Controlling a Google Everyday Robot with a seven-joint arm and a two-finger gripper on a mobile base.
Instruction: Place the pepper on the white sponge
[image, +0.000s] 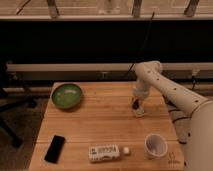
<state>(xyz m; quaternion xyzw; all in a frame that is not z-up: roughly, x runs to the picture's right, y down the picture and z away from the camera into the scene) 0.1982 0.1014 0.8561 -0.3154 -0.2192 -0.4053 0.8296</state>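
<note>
My gripper (136, 102) hangs at the right side of the wooden table (95, 127), pointing down from the white arm. It is opening around the pepper (135, 105), a small dark-red shape at its tips. The white sponge (140, 112) lies directly below, a pale pad partly hidden by the gripper. The pepper is right at the sponge's top; I cannot tell whether they touch.
A green bowl (67, 95) sits at the back left. A black phone (55, 148) lies at the front left. A white labelled bottle (106, 152) lies on its side at the front middle, and a white mug (155, 145) stands at the front right.
</note>
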